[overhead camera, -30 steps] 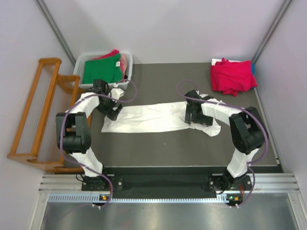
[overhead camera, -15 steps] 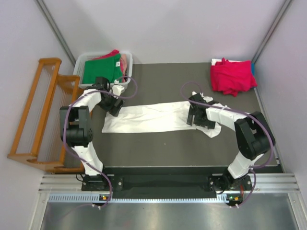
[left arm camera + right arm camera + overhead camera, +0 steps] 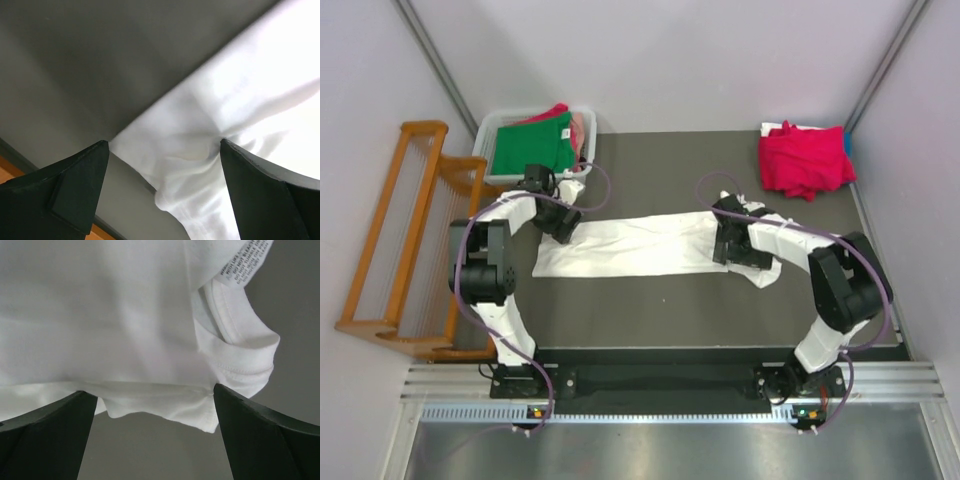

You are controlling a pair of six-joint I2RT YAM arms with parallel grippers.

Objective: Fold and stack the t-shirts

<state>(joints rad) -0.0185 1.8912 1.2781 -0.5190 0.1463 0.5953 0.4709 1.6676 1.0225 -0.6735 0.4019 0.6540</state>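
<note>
A white t-shirt [image 3: 640, 245] lies folded into a long strip across the middle of the dark table. My left gripper [image 3: 563, 230] is open over the strip's far left corner; its wrist view shows the white cloth [image 3: 210, 145] between the spread fingers [image 3: 65, 185]. My right gripper [image 3: 728, 250] is open over the strip's right end, where the collar and label [image 3: 245, 270] show above a folded edge [image 3: 165, 410]. A heap of red shirts [image 3: 804, 160] lies at the far right corner.
A clear bin [image 3: 490, 172] holding green and red shirts stands at the far left. A wooden rack [image 3: 395, 240] stands beside the table's left edge. Grey walls close in the back and both sides.
My left gripper has shifted a little right along the strip's far left corner. My right gripper has edged right and slightly nearer at the collar end. The shirt lies the same.
</note>
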